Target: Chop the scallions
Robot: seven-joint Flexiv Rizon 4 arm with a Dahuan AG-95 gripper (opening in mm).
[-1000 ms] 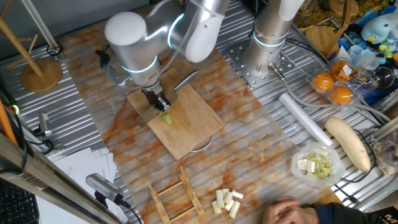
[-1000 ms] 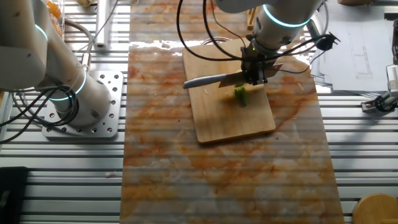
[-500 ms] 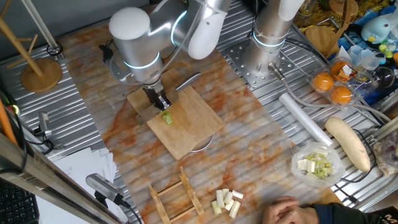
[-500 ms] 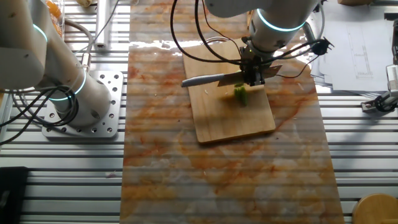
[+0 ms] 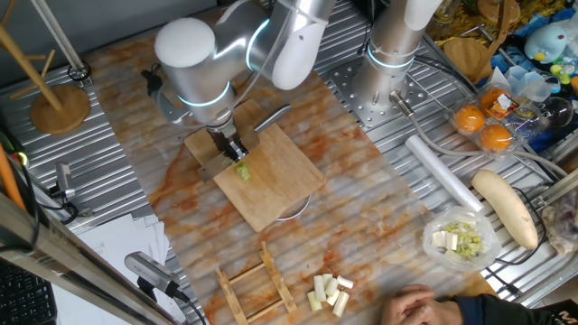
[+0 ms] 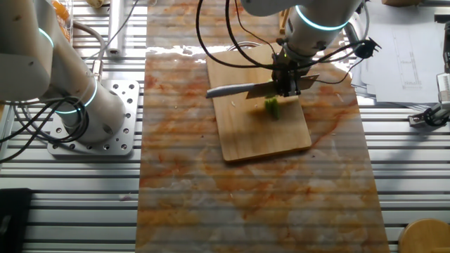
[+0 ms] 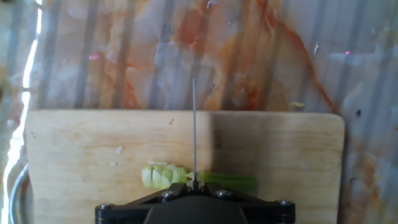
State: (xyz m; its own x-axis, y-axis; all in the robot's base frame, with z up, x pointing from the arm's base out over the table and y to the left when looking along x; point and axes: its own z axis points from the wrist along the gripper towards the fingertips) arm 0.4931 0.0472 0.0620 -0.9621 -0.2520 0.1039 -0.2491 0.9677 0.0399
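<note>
One stalk of the scallions (image 5: 242, 171) lies on the cutting board (image 5: 280, 181) in the first fixed view, directly under the gripper (image 5: 231, 149), which hangs low over the board's upper left part. The piece shows as a small green patch just below the fingertips; whether it is cut through cannot be told from here. The knife (image 5: 269, 117) sticks out from the jaws toward the far side, its handle over the board's edge.

From the other fixed view, the gripper (image 6: 287, 84) pinches the knife (image 6: 242, 90), the jaws pressed against it, with the handle pointing out sideways. The scallions (image 6: 272, 107) sit just below the blade, touching or nearly touching it.

Looking along the fingers in the hand view, the knife's (image 7: 194, 134) blade appears as a thin edge-on line running away from the jaws. The scallions (image 7: 186, 177) lie crosswise right at the jaws' foot, under the blade. To the left of the blade the pale end already looks sliced into several thin rounds lying together; to the right a darker green length looks whole. My judgement: chopping is partly done, with the green length left to cut.
</note>
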